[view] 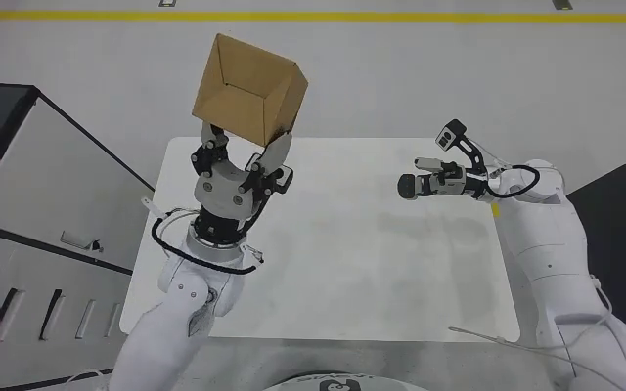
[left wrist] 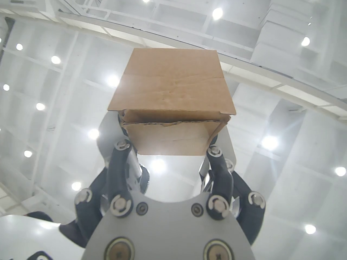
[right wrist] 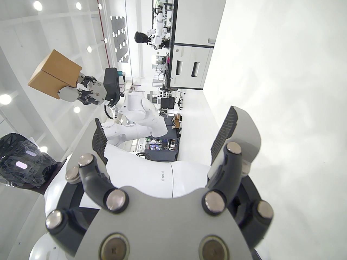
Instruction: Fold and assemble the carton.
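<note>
**Above the table's far left corner: carton held aloft in the left gripper**

Over the far left corner of the white table (view: 391, 283), the left gripper (view: 245, 143) holds the brown carton (view: 249, 90) raised clear of the surface. Its jaws pinch the carton's lower end from two opposite sides, one finger on each side wall. In the top view the carton is squared up into a box. Its open mouth is tilted toward the camera, so the bare inside walls show.

From the left wrist view the carton (left wrist: 170, 96) rises straight up from the left gripper (left wrist: 168, 151). A folded flap with a ragged edge sits across the end nearest the fingers (left wrist: 120, 161).

The right gripper (view: 403, 184) hangs over the right part of the table, well apart from the carton, and points across toward the left arm. Its jaws stand spread with nothing between them, as the right wrist view shows at the right gripper (right wrist: 164, 128). That same view catches the carton (right wrist: 54, 74) farther off, held at one end by the left gripper (right wrist: 77, 89).

A grey cabinet (view: 59, 186) stands beside the table's left edge. A yellow line (view: 313, 16) runs across the floor beyond the table.
</note>
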{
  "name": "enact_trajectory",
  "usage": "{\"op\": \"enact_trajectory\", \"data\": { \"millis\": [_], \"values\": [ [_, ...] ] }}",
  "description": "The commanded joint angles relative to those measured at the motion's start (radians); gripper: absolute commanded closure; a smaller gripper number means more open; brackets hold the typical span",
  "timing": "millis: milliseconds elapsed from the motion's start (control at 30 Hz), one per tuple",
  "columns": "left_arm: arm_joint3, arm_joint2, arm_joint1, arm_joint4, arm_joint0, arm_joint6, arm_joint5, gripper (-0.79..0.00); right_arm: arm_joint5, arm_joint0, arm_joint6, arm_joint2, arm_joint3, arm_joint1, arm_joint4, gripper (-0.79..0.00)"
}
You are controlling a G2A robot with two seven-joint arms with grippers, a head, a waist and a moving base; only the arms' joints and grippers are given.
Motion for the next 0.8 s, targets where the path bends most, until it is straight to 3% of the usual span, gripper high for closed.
{"op": "enact_trajectory", "data": {
  "millis": [0, 233, 567, 767],
  "values": [
    [-0.003, 0.002, -0.005, -0.067, 0.000, -0.011, 0.014, 0.000, 0.000, 0.000, 0.000, 0.000, 0.000, 0.000, 0.000, -0.785],
    [-0.007, -0.002, -0.021, -0.196, -0.003, -0.028, 0.048, 0.000, 0.000, 0.000, 0.000, 0.000, 0.000, 0.000, 0.000, -0.785],
    [-0.009, -0.005, -0.024, -0.203, -0.005, -0.024, 0.066, 0.000, 0.000, 0.000, 0.000, 0.000, 0.000, 0.000, 0.000, -0.785],
    [-0.023, -0.002, -0.029, -0.376, 0.018, 0.075, 0.188, 0.000, 0.000, 0.000, 0.000, 0.000, 0.000, 0.000, 0.000, -0.785]
  ]
}}
